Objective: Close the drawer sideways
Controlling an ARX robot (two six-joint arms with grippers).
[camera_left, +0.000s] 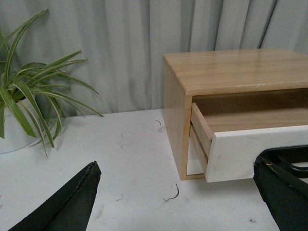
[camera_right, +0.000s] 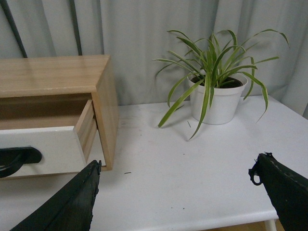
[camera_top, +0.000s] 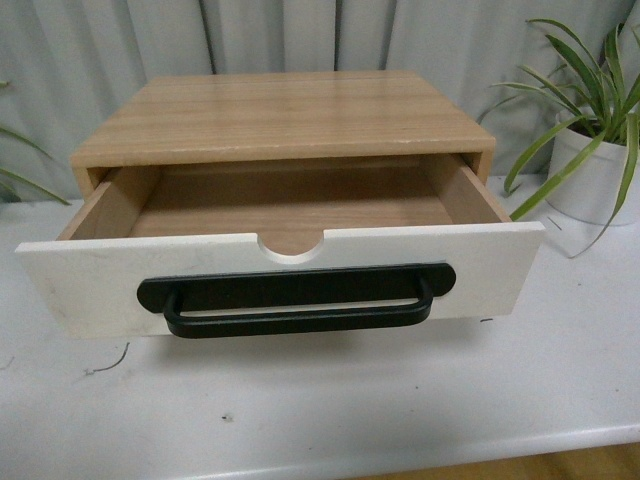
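The drawer [camera_top: 90,280] stands pulled well out of a light wood cabinet [camera_top: 280,115] on the white table. Its white front has a long black bar handle [camera_top: 296,300] and a semicircular notch [camera_top: 291,243] in the top edge. It looks empty inside. Neither arm shows in the front view. My left gripper [camera_left: 178,192] is open and empty, low over the table to the left of the drawer front [camera_left: 250,154]. My right gripper [camera_right: 178,192] is open and empty, over the table to the right of the drawer front [camera_right: 43,149].
A potted spider plant [camera_top: 590,150] in a white pot stands right of the cabinet, and shows in the right wrist view [camera_right: 216,91]. Another plant [camera_left: 24,106] stands left of the cabinet. Grey curtains hang behind. The table's front edge [camera_top: 450,450] runs near the camera.
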